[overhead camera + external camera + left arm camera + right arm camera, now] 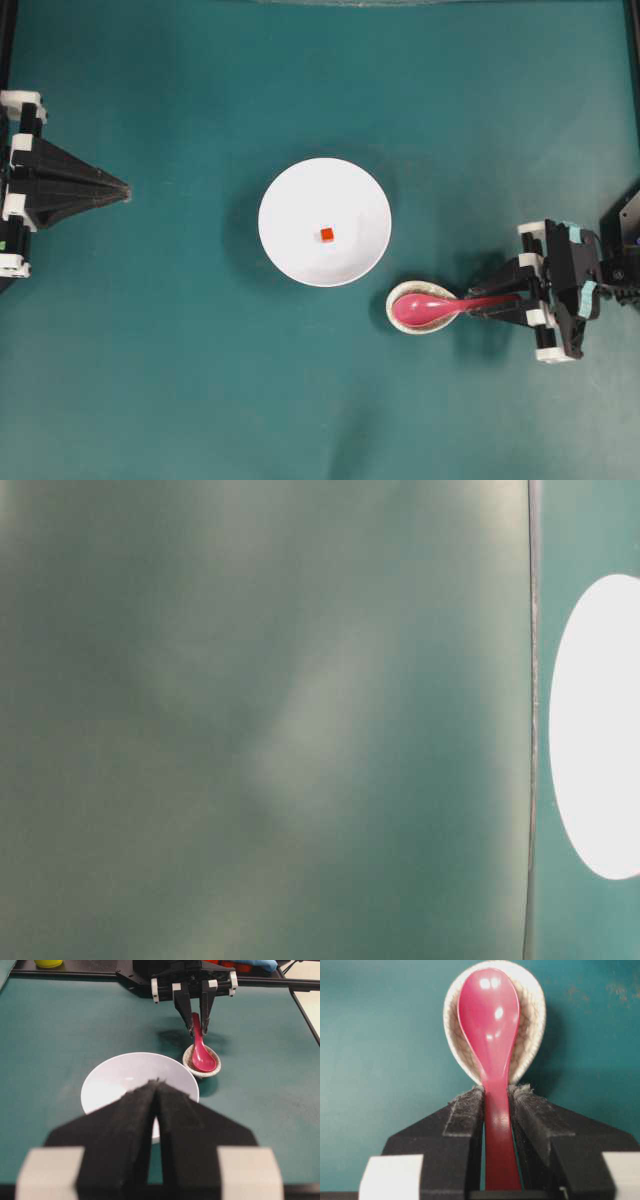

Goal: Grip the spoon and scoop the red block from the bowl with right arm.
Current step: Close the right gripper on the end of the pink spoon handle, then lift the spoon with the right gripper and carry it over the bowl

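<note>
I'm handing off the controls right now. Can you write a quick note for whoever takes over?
Right hand: closed on the spoon handle; the scoop lies in the speckled rest.
Left hand: shut, empty, parked at the left edge.
Red block: in the middle of the white bowl, untouched.
Done: spoon gripped.
Left: lift the spoon, carry it to the bowl, scoop out the block.

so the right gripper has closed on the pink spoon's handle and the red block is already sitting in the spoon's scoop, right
Not quite. The right gripper is closed on the spoon handle, but the red block is lying in the white bowl, not in the scoop. The overhead view shows this, and the right wrist view shows the scoop empty, resting in the speckled dish.
</note>
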Available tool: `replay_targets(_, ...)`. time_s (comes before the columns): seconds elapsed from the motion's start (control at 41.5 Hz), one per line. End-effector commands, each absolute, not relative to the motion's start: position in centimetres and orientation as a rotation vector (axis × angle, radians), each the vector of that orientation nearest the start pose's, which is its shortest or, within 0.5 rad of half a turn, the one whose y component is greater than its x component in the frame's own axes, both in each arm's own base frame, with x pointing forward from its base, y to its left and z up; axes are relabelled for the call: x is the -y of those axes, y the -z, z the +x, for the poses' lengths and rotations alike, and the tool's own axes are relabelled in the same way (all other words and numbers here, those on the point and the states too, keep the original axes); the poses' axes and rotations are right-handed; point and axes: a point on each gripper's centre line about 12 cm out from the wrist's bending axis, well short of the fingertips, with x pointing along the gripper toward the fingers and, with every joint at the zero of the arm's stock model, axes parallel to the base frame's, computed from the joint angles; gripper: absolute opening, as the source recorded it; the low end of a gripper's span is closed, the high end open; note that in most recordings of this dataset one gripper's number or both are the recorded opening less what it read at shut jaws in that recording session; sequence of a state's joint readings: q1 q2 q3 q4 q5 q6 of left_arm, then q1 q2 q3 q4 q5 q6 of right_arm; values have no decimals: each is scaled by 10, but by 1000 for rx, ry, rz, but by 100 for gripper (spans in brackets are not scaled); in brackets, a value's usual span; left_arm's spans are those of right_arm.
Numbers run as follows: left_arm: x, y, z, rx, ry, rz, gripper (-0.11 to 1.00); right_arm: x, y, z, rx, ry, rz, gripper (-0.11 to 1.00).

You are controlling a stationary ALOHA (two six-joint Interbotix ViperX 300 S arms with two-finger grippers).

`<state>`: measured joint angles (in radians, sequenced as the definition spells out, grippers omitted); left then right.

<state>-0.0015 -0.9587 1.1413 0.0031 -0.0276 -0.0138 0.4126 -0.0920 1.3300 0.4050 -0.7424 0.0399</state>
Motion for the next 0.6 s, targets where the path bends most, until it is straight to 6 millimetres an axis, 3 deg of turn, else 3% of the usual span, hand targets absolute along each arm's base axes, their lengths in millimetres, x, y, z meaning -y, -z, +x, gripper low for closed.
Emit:
replay_targets(0.0, 1, -285, 203, -133, 2, -11, 0, -67, -101, 231, -472, -59, 175, 25)
replay_targets(0.579, 1, -282, 203, -161, 2, -10, 0, -58, -169, 254, -377, -80, 166, 25)
